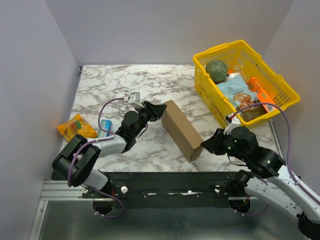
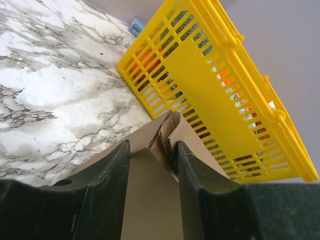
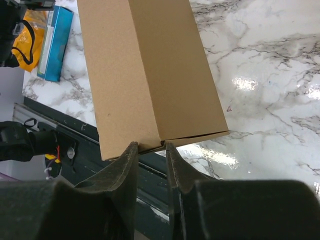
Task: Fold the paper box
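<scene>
At centre, your plain brown cardboard paper box (image 1: 181, 129) looks nearly folded, with the far-end flaps untucked. The left gripper (image 2: 152, 145) pinches them; I cannot tell whether the right gripper (image 3: 150, 146) bites.

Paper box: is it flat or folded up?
Folded up. The paper box is a long block with sides, not a flat sheet.

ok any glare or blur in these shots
Right wrist: white glare patches on the table, box sharp. Left wrist: near fingers dark and soft, basket crisp. Top view: even light, soft shadows.
</scene>
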`<state>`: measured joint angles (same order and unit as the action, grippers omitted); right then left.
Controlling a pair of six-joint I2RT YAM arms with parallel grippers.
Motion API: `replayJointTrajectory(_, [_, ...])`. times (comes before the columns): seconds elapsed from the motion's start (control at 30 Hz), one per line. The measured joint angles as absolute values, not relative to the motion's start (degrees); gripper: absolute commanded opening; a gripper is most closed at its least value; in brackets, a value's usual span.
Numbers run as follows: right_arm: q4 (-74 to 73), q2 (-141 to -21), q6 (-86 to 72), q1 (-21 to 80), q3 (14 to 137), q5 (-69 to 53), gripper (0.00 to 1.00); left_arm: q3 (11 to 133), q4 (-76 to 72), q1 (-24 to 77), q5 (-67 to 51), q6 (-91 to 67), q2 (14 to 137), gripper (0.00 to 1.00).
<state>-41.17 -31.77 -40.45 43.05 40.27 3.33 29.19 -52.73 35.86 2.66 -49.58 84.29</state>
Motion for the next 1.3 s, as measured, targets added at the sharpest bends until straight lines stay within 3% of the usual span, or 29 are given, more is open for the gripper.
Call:
replayJointTrajectory(0.4, [-36.3, -41.1, -44.0, 56.4, 42.1, 3.4, 0.25, 29.9, -53.8, 35.5, 3.2, -49.3, 85.6, 0.32])
replayJointTrajectory(0.67, [-30.5, -54.5, -43.4, 64.1, 47.7, 3.2, 0.26, 26.9, -57.7, 34.0, 3.4, -52.3, 85.1, 0.34])
replayJointTrajectory(0.87, [-25.5, -64.4, -40.3, 65.5, 53.5, 1.1, 0.28, 24.4, -59.3, 31.7, 5.5, -53.4, 83.7, 0.53])
replayJointTrajectory(1.0, [-23.8, -69.2, -37.4, 65.5, 56.4, 1.7, 0.3, 22.5, -52.1, 28.9, 6.3, -52.4, 80.7, 0.67])
replayJointTrajectory(1.17, [-23.3, -75.6, -34.2, 64.3, 58.9, 4.7, 0.42, 16.6, -31.0, 27.5, 3.0, -49.7, 76.9, 0.79])
replayJointTrajectory(1.23, [-23.1, -77.3, -33.0, 64.3, 60.8, 5.1, 0.57, 17.8, -23.7, 25.5, 2.8, -48.1, 71.0, 0.84])
replayJointTrajectory(1.3, [-22.9, -77.6, -32.2, 64.3, 62.2, 5.5, 0.66, 18.7, -18.5, 23.8, 2.8, -46.3, 67.0, 0.87])
